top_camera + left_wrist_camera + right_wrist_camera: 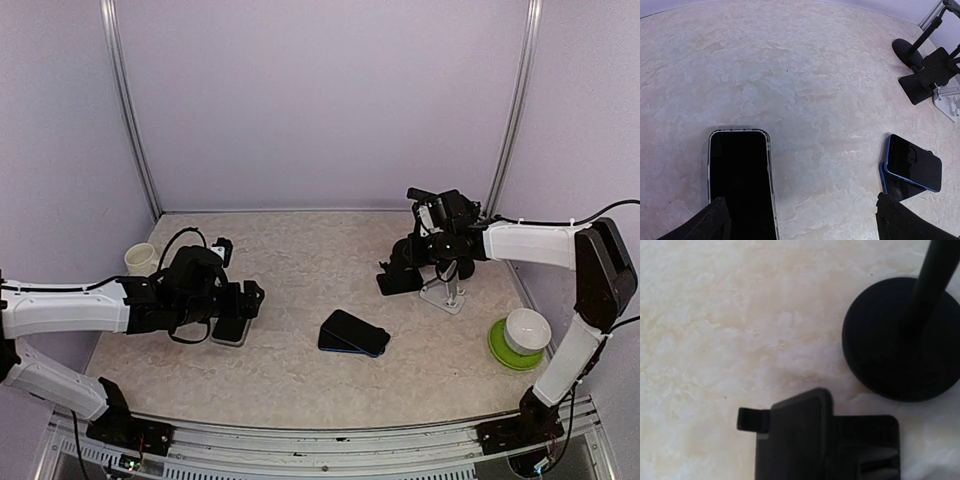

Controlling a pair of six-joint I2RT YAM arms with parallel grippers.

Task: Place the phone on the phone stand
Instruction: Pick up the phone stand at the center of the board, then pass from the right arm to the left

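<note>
A black-screened phone [740,180] in a clear case lies flat on the table, under my left gripper [805,225]. That gripper is open, with one finger over the phone's near end and the other far to the right. In the top view the phone [230,328] lies partly beneath the left gripper [240,305]. The black phone stand [815,440] fills the bottom of the right wrist view, very close. My right gripper [420,255] is at the stand's upper part. Its fingers do not show in the right wrist view, so its state is unclear.
Two stacked blue phones [353,333] lie mid-table. A round black base with a pole [900,340] stands beside the phone stand, and a silver stand [445,295] to its right. A white bowl on a green plate [518,340] sits at the right, a cup [140,258] at the left.
</note>
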